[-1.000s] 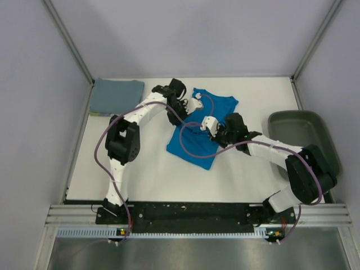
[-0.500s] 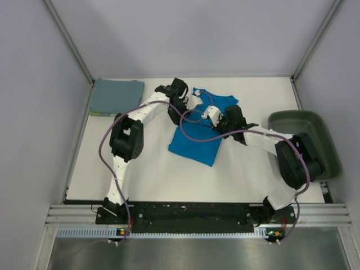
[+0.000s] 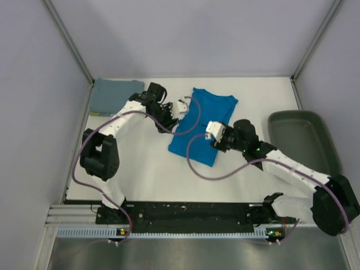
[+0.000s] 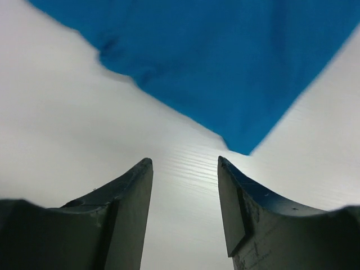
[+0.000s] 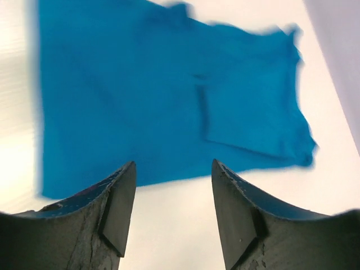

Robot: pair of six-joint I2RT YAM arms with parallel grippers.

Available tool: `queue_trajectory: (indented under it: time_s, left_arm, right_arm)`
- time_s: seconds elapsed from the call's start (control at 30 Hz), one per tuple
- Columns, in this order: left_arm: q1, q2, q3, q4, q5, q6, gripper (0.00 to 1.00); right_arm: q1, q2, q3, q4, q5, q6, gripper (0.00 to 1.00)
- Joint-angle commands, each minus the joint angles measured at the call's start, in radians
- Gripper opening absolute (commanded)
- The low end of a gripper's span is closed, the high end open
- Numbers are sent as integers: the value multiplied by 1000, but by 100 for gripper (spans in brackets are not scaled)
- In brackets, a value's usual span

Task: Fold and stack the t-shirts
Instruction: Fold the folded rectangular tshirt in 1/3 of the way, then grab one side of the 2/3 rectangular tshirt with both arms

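Note:
The bright blue t-shirt (image 3: 199,121) lies folded into a long strip in the middle of the table, collar end at the back. My left gripper (image 3: 181,107) hovers open just off its left edge. In the left wrist view the blue t-shirt (image 4: 225,62) lies ahead of the left gripper (image 4: 184,161), with only bare table between the fingers. My right gripper (image 3: 212,132) is open at the shirt's right edge. The right wrist view shows the blue t-shirt (image 5: 169,95) beyond the empty right gripper (image 5: 173,163). A grey-blue t-shirt (image 3: 115,95) sits folded square at the back left.
A dark green tray (image 3: 304,138) stands at the right edge of the table. Grey walls and metal frame posts close in the back and sides. Purple cables loop from both arms over the table.
Both grippers have opened and let go of the blue t-shirt. The left arm has lifted a little, and so has the right arm. The shirt stays folded.

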Motion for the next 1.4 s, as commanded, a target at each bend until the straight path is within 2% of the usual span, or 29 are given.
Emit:
queue_trajectory:
  time_s: [0.0,0.13,0.27,0.5,0.6,0.63,0.7,0.77,0.83,0.87,0.9,1.07,1.17,1.27,1.37]
  left_arm:
    - [-52,-182,-297,32,162,302,56]
    - [-113,-202,-434,144,64,319,60]
    - [-131,-151,-442,233,-8,299,62]
    - [-154,-87,-434,185,-59,325,63]
    - [-165,-53,-434,146,-65,332,62]
    - [-168,-47,-437,142,-65,332,62]
    - [-177,-38,-439,132,-67,331,61]
    - [-185,-32,-440,131,-65,320,53]
    - [-190,-32,-434,128,-71,297,19]
    - [-193,-35,-428,119,-77,280,5]
    - [-191,-47,-420,102,-90,261,0]
    - [-191,-191,-481,-18,-65,239,0]
    - [-193,-314,-518,-113,-32,231,0]
    - [-193,-433,-512,-257,8,228,0]
    - [-191,-537,-471,-366,42,219,0]
  right_arm:
    - [170,-165,-196,-34,-178,-228,57]
    - [251,-121,-213,-94,-119,-201,56]
    - [297,-18,-204,-63,-46,-198,56]
    - [336,143,-153,-71,29,-178,52]
    - [334,178,-135,-107,56,-169,43]
    - [336,183,-133,-117,55,-166,37]
    - [336,178,-132,-132,56,-160,15]
    - [336,162,-132,-155,58,-152,1]
    - [334,137,-127,-180,52,-143,0]
    - [336,119,-121,-195,52,-135,0]
    - [337,99,-114,-218,49,-127,0]
    - [397,-55,-86,-379,30,-110,0]
    - [452,-153,-42,-547,-3,-72,0]
    - [495,-246,18,-679,-37,3,0]
    - [500,-340,75,-735,-63,86,0]
